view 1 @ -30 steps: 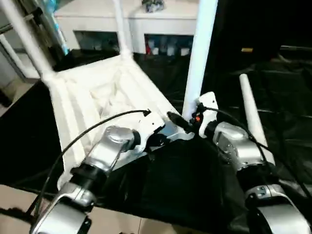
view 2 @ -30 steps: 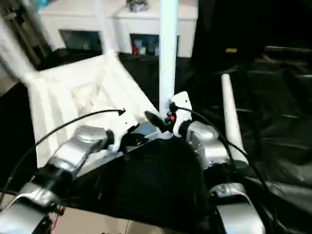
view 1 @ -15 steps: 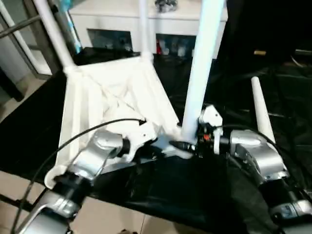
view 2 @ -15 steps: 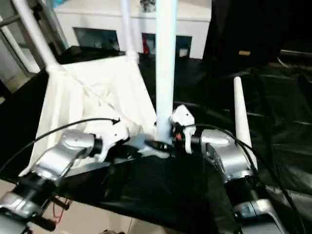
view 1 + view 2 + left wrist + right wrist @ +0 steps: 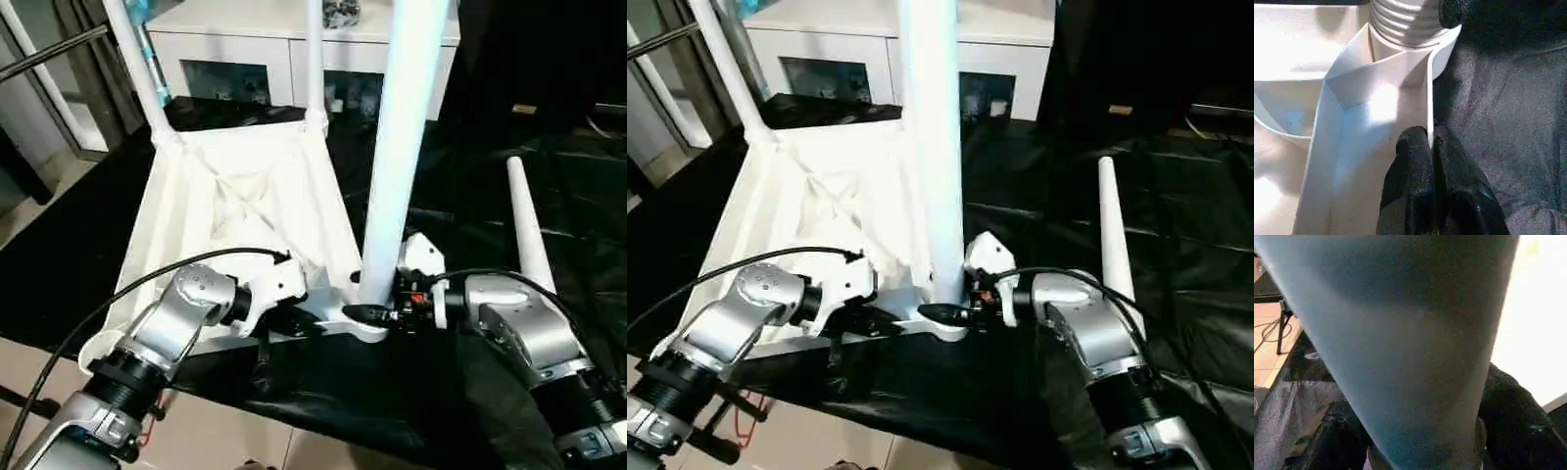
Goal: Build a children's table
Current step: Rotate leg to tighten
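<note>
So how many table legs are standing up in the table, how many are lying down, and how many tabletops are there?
Legs standing in the tabletop: 3
Legs lying on the black cloth: 1
Tabletops: 1
Total: 5

White tabletop [image 5: 245,211] lies ribbed underside up — three legs [image 5: 397,147] stand upright in corner sockets; the fourth leg [image 5: 527,225] lies loose beside it.

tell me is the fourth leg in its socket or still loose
Loose. The fourth leg lies flat on the black cloth, apart from the tabletop.
</note>
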